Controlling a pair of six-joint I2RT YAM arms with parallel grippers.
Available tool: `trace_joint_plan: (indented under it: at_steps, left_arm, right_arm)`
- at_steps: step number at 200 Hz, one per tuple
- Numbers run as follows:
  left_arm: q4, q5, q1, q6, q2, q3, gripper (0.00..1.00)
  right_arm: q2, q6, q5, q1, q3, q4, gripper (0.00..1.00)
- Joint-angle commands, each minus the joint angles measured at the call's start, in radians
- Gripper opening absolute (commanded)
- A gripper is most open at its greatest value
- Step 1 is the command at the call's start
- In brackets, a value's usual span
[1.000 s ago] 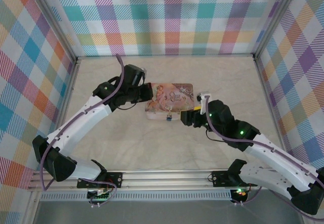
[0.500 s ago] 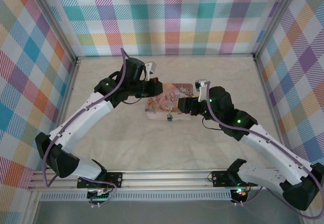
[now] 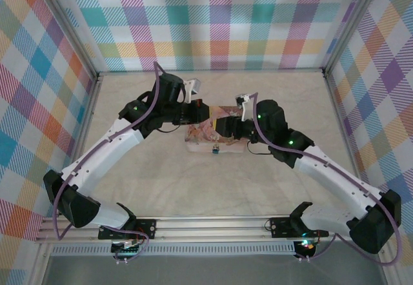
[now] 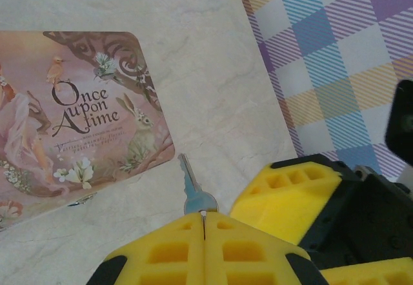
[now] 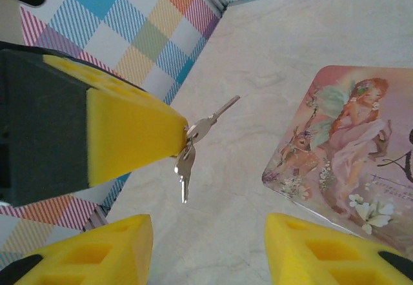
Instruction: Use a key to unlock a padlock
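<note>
My left gripper (image 4: 204, 216) is shut on the bow of a thin silvery key (image 4: 191, 188), whose blade points toward the pink floral tin (image 4: 71, 130). In the right wrist view that key (image 5: 213, 120) sticks out of the left gripper's yellow finger (image 5: 126, 137), and a second key (image 5: 184, 170) hangs from the same ring. My right gripper (image 5: 206, 253) is open just below these keys, with nothing between its fingers. From above, both grippers meet over the tin (image 3: 200, 133). The tiny blue padlock (image 3: 216, 148) lies at the tin's near edge.
The tin sits mid-table on the pale marbled surface (image 3: 258, 182). Plaid walls (image 3: 219, 20) close in the back and both sides. A metal rail (image 3: 206, 224) runs along the near edge by the arm bases.
My right gripper has swung left and away from me, up over the tin, to meet the left gripper. The left gripper has shifted right over the tin's left end.
</note>
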State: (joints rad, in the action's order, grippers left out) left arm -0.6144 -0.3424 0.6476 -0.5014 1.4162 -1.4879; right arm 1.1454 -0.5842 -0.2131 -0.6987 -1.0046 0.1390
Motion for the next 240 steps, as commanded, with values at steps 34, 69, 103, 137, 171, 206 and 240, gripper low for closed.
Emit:
trace_joint_plan:
  at_steps: [34, 69, 103, 137, 171, 206, 240]
  left_arm:
    - [0.028, -0.018, 0.009, -0.012, -0.033, 0.016, 0.00]
    - [0.035, -0.018, 0.009, -0.018, -0.033, 0.014, 0.00]
    - [0.039, -0.024, 0.009, -0.024, -0.033, 0.012, 0.00]
    - [0.048, -0.035, 0.009, -0.035, -0.034, 0.017, 0.00]
    - [0.054, -0.031, 0.009, -0.041, -0.042, 0.025, 0.00]
    - [0.059, -0.023, 0.009, -0.044, -0.049, 0.029, 0.00]
    - [0.042, 0.023, 0.007, -0.040, -0.059, 0.034, 0.01]
  right_arm:
    - [0.034, -0.015, -0.049, -0.001, -0.011, -0.103, 0.48]
    - [0.060, -0.014, -0.055, -0.007, -0.008, -0.113, 0.46]
    - [0.071, -0.009, -0.040, -0.008, -0.009, -0.123, 0.44]
    - [0.092, -0.007, -0.037, -0.010, -0.023, -0.128, 0.40]
    - [0.108, -0.005, -0.042, -0.010, -0.031, -0.126, 0.30]
    - [0.104, 0.010, -0.039, -0.011, -0.031, -0.104, 0.08]
    - [0.077, 0.040, -0.032, -0.010, -0.043, -0.008, 0.00]
